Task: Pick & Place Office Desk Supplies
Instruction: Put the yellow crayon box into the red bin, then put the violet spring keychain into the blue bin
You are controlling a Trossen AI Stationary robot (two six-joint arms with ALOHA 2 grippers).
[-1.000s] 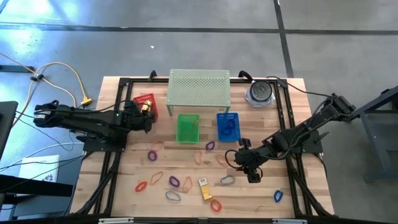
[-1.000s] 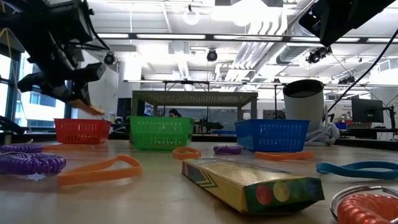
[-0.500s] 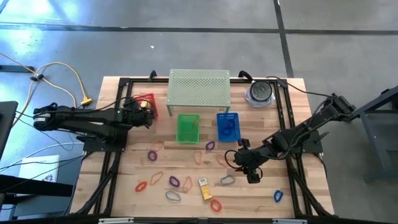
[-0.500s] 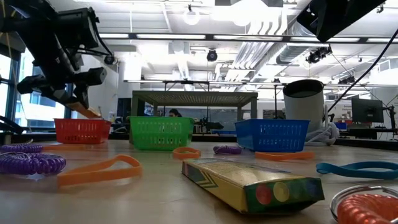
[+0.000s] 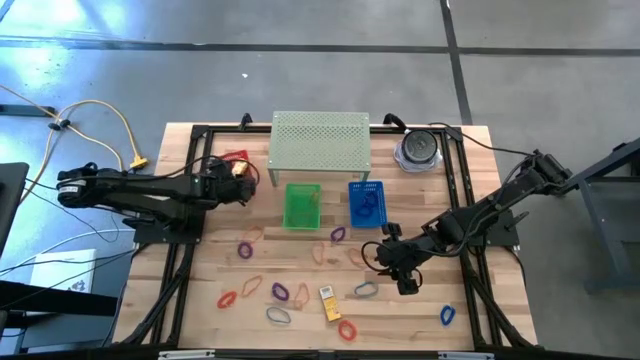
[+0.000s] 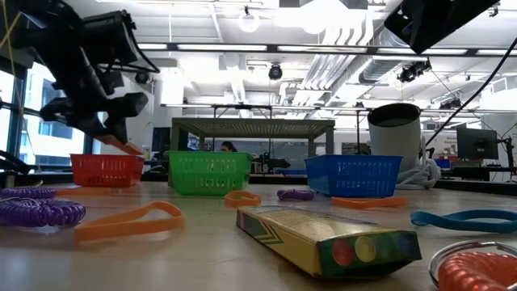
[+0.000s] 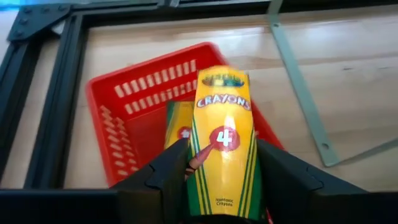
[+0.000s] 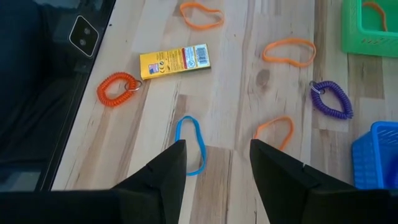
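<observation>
My left gripper (image 5: 241,173) is shut on a yellow crayon packet (image 7: 224,140) above the red basket (image 7: 134,106), at the table's far left. A second yellow packet (image 7: 176,123) lies inside that basket. My right gripper (image 5: 405,268) hangs open over the near right part of the table, and a blue loop (image 8: 189,144) lies on the wood just ahead of its fingers. More loops, orange (image 8: 288,51), purple (image 8: 333,99) and a red coil (image 8: 117,88), and another packet (image 5: 328,303) lie flat on the table. My left gripper pinches the crayon packet between its two fingers, on the long sides near the packet's rear end (image 7: 221,196). The packet runs forward along the fingers. It is lifted clear over the red basket and, in the low view, tilts with its free end (image 6: 129,148) lowest.
A green basket (image 5: 302,205) and a blue basket (image 5: 366,203) stand mid-table in front of the pale green perforated shelf (image 5: 320,140). A round grey container (image 5: 418,150) sits at the far right. Black frame rails (image 5: 185,250) run along both sides.
My left gripper has drifted a little toward the table's right, still shut on the crayon packet above the red basket. The right arm has kept still.
</observation>
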